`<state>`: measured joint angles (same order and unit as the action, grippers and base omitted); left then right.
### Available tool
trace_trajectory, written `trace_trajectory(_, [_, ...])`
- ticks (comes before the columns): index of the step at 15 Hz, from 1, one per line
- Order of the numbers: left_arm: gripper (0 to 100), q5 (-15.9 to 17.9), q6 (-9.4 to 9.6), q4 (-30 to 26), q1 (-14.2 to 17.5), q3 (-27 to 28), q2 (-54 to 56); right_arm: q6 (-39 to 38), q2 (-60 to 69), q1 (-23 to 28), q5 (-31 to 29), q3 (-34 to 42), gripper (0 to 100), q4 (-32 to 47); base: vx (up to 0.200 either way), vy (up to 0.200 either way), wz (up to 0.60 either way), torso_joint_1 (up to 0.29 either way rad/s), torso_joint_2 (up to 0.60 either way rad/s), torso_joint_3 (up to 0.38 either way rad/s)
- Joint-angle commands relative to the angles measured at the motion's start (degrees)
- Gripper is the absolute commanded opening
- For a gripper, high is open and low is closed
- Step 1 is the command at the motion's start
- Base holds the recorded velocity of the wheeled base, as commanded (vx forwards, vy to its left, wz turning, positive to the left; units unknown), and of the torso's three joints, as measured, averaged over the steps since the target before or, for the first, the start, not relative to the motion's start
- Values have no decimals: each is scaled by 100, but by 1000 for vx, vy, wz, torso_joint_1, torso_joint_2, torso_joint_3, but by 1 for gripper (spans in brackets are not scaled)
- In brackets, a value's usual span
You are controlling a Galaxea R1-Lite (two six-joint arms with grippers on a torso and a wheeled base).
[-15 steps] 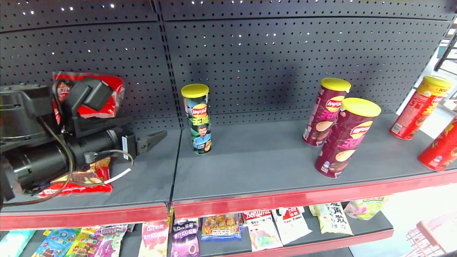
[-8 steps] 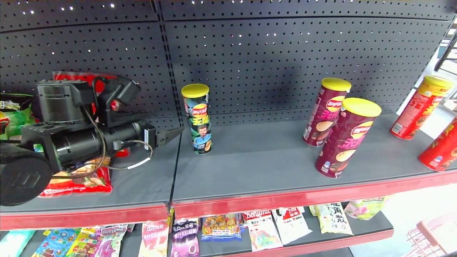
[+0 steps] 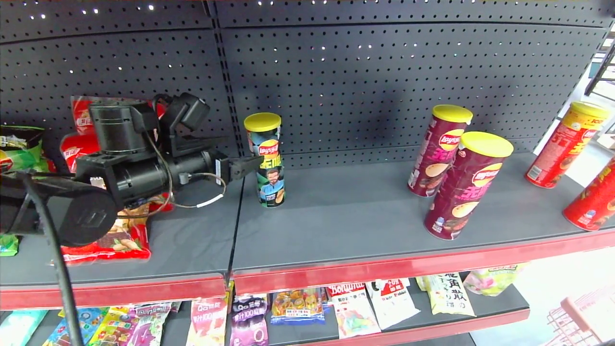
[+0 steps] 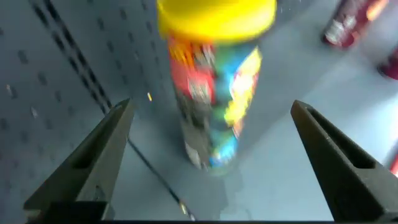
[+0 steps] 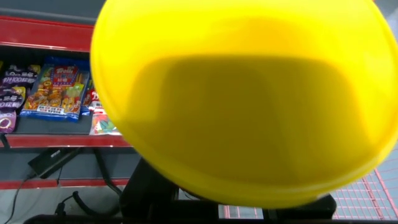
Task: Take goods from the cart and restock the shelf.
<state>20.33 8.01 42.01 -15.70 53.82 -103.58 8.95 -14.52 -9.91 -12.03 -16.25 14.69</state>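
Note:
A blue-green chip can point(image 3: 269, 166) with a yellow lid stands upright on the grey shelf point(image 3: 336, 226), close to the pegboard back. My left gripper point(image 3: 251, 166) is level with its middle, just to its left, and is open. In the left wrist view the can point(image 4: 217, 93) stands ahead between the two spread fingers point(image 4: 99, 162), which do not touch it. A big yellow can lid point(image 5: 242, 93) sits right against the right wrist camera.
Two maroon cans point(image 3: 444, 149) point(image 3: 466, 185) stand on the shelf's right half, red cans point(image 3: 564, 144) farther right. Red snack bags point(image 3: 110, 240) lie under my left arm. Bagged snacks point(image 3: 298, 307) line the lower shelf. A pink cart corner point(image 3: 581, 317) is at bottom right.
My left arm has moved right along the shelf, bringing its open gripper from well left of the can up to it. The cans have not moved.

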Motion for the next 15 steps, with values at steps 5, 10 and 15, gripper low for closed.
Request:
trace_trajectory(5, [100,-21,16,361,14,559,-733,2,-16,-2,-10,-1,0,-1,0,0,0,0,0,0])
trace_trajectory(10, [100,6,8,343,-12,928,-944,2,-16,7,-10,-1,0,-1,0,0,0,0,0,0])
trace_trajectory(15, [100,-21,8,343,-144,849,-927,2,-16,7,-10,-1,0,-1,0,0,0,0,0,0])
